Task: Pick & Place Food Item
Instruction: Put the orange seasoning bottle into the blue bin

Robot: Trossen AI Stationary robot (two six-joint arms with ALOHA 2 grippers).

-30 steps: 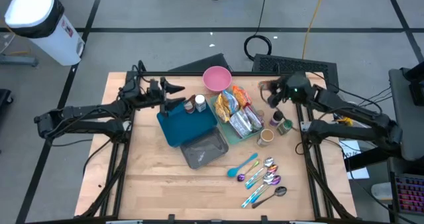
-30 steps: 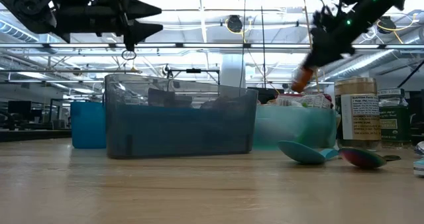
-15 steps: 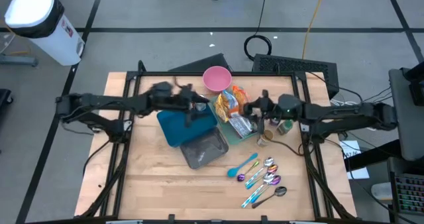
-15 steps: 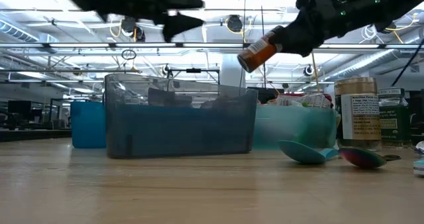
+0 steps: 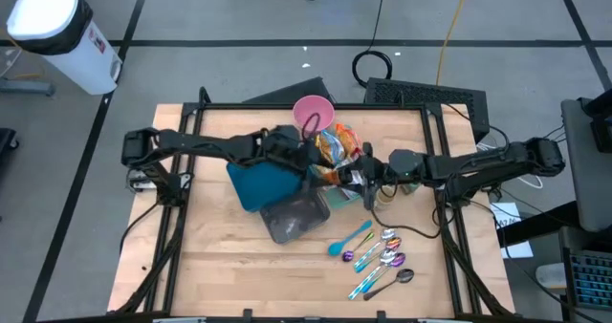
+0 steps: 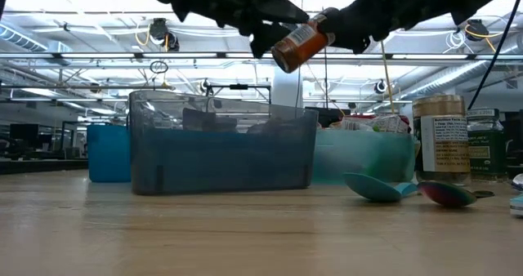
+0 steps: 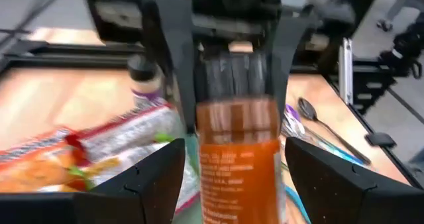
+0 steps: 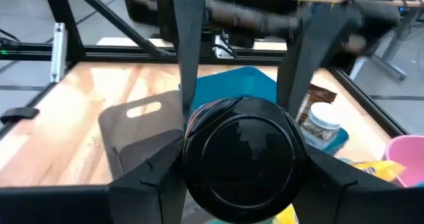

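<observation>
Overhead, the right tool (image 5: 359,173) held a small spice bottle (image 6: 298,42) by its dark cap end, fingers closed partway around it, high above the tabletop (image 5: 220,256) and roughly over the teal tray (image 5: 337,195) of snack packets. In the low view the bottle hung tilted, cap toward two o'clock and base toward eight, clear of the grey bin (image 6: 221,149) below it. The left tool (image 5: 308,156) faced it from nine o'clock with jaws spread wide on either side of the orange-labelled body (image 7: 238,164), not yet pressing on it as far as the wrist view showed, so it gripped nothing.

The bottle looked rigid and light, most likely plastic or glass with a smooth, round, glossy-labelled wall, which would make it prone to slip or roll between flat fingers. A hold across the middle of the label, squarely on the widest part, seemed the safest place to take it; the cap end was already occupied. If it was glass, a drop from that height onto the bin or tabletop could crack it.

A pink bowl (image 5: 313,113) sat at twelve o'clock from the tray, jars (image 6: 441,139) at three, and spoons (image 5: 378,256) at five.
</observation>
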